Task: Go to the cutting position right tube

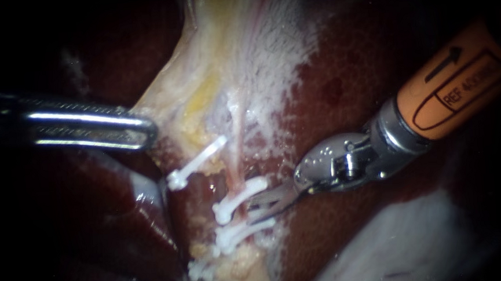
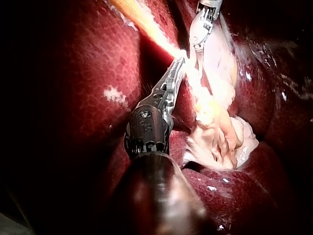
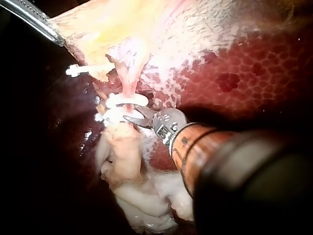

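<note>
1. Dark red liver (image 1: 345,82) fills the background, with a sheet of pale tissue (image 1: 216,61) running down its middle.
2. Left instrument (image 1: 148,132) comes in from the left, its jaws closed on the edge of the pale tissue, which tents toward them.
3. Right tube (image 1: 238,153), a thin pink strand, runs down out of the pale tissue. It carries two white clips, an upper clip (image 1: 239,198) and a lower clip (image 1: 239,233).
4. Right instrument (image 1: 253,210), with an orange sleeve on its shaft, reaches in from the right. Its two thin blades are parted, and the tips lie at the gap between those two clips, just beside the tube. Whether they touch the tube cannot be told.
5. Third clip (image 1: 196,161) sits on a strand to the left, near the left instrument's tip. A fourth clip (image 1: 203,269) lies lower still.
6. Seen from the right wrist, the parted blades (image 3: 133,116) sit just under the upper clip (image 3: 126,100).
</note>
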{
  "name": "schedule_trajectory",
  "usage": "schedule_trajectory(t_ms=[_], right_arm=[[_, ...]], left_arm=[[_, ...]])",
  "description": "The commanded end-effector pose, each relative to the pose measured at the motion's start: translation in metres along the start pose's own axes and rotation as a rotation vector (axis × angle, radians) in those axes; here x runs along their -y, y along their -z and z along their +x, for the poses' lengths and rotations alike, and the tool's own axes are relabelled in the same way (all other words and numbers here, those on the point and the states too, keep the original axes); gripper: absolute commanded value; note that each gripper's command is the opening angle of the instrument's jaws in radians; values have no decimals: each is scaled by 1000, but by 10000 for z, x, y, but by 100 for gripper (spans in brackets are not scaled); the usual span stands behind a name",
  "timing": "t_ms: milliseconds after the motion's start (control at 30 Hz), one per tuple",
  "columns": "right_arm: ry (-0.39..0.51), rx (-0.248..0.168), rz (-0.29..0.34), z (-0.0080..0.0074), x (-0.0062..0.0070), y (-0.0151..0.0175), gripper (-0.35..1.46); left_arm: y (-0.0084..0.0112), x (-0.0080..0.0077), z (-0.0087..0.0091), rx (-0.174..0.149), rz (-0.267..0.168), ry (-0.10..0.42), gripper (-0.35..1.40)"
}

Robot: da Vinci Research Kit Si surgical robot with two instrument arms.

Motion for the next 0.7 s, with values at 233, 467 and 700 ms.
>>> schedule_trajectory(t_ms=[233, 467, 700], right_arm=[[-3, 0, -4, 6, -2, -6, 17], [-4, -12, -2, 10, -4, -11, 19], [-3, -34, 6, 12, -4, -15, 19]], left_arm=[[-1, 0, 0, 0, 0, 0, -35], [-1, 1, -1, 0, -1, 0, -35], [-2, 1, -1, 0, -1, 1, -35]])
